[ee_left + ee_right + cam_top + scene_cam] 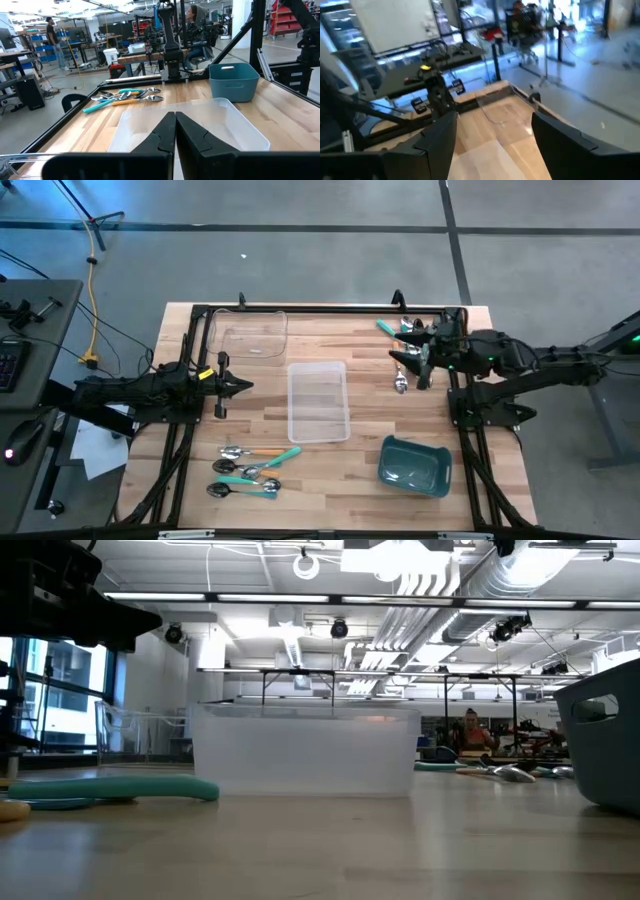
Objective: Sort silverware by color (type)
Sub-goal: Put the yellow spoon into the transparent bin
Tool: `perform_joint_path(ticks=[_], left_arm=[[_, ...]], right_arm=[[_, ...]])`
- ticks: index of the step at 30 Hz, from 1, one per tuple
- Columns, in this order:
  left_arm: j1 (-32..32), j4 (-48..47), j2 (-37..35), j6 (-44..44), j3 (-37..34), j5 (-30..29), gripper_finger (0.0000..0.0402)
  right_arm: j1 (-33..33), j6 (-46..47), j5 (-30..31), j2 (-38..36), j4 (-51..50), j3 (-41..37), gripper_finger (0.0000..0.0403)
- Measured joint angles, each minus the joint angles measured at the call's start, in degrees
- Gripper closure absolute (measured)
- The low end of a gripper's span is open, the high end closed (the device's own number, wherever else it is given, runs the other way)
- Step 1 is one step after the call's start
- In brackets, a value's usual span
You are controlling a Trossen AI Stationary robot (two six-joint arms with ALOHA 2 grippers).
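High view: right hand [424, 366] spread wide, empty, above spoons [401, 376]; left hand [243, 386] clenched on nothing.

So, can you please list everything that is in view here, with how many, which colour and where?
spoons: about five in a pile, teal and orange handles, front-left of table; a few more, count unclear, at the back right under the right gripper
trays: two, clear plastic, one at table centre, one at the back left
bin: one, teal, front right
table: one, light wood with a black frame
people: at least two, one far back in the room, one nearer, just behind the table
left gripper: one, dark, shut, left of the centre tray
right gripper: one, dark, open, over the back-right spoons
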Motion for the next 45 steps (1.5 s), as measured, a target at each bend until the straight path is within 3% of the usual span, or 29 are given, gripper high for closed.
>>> perform_joint_path(ticks=[3,7,12,21,31,45], left_arm=[[0.0,0.0,0.0,0.0,0.0,0.0,0.0398],[0.0,0.0,0.0,0.0,0.0,0.0,0.0398],[0.0,0.0,0.0,0.0,0.0,0.0,0.0398],[0.0,0.0,0.0,0.0,0.0,0.0,0.0398],[0.0,0.0,0.0,0.0,0.0,0.0,0.0398],[0.0,0.0,0.0,0.0,0.0,0.0,0.0398]], right_arm=[[-2.3,8.4,3.1,5.1,-9.6,3.4,0.0159],[-7.9,18.8,3.0,14.2,-29.8,9.5,0.0159],[-16.3,25.8,-2.4,24.2,-45.3,12.7,0.0159],[-26.7,24.1,-11.1,32.8,-45.2,8.5,0.0159],[-32.5,24.6,-16.9,30.6,-35.6,-0.1,0.0159],[-35.1,25.6,-15.7,40.1,-30.8,-0.7,0.0159]])
